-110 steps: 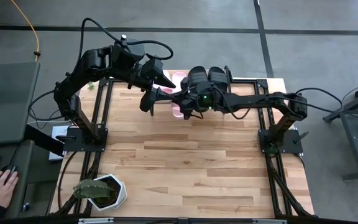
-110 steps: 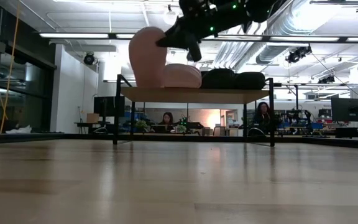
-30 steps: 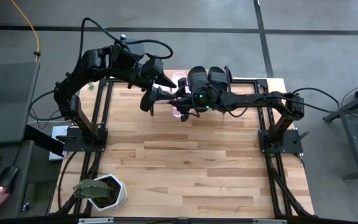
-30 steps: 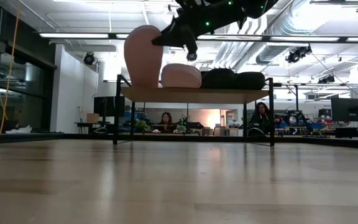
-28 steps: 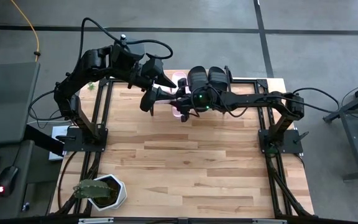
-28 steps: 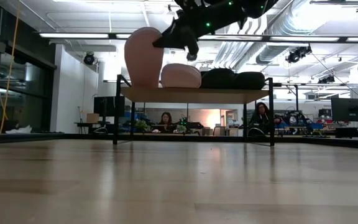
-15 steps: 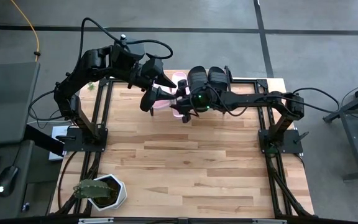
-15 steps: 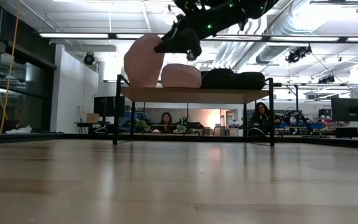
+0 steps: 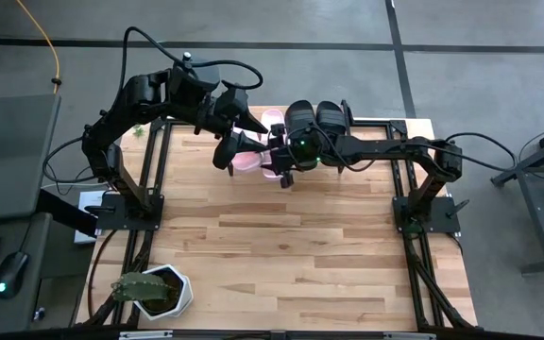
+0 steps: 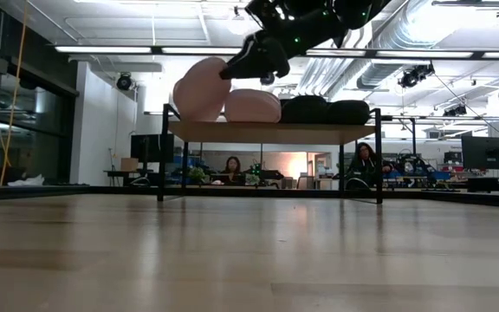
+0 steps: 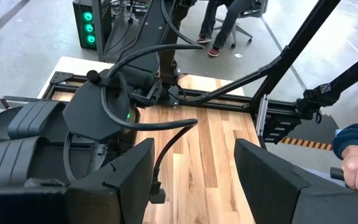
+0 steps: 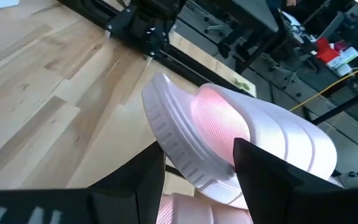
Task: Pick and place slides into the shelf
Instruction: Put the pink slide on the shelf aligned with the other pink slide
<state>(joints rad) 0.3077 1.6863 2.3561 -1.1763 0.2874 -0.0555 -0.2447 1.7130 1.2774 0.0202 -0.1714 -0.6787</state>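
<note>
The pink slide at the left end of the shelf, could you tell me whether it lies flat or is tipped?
Tipped. In the low view that pink slide leans at an angle on the shelf, while the second pink slide lies flat beside it.

Shelf point(image 10: 271, 132) with pink slide point(image 10: 251, 106), two black slides point(image 10: 327, 111) atop.

Pale pink ribbed slides point(image 12: 241, 140), black ribbed slides point(image 11: 27, 134), light wooden shelf point(image 10: 267, 131).

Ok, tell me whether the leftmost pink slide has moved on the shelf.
Yes. The pink slide has tipped from upright down toward the shelf, now leaning at an angle.
</note>
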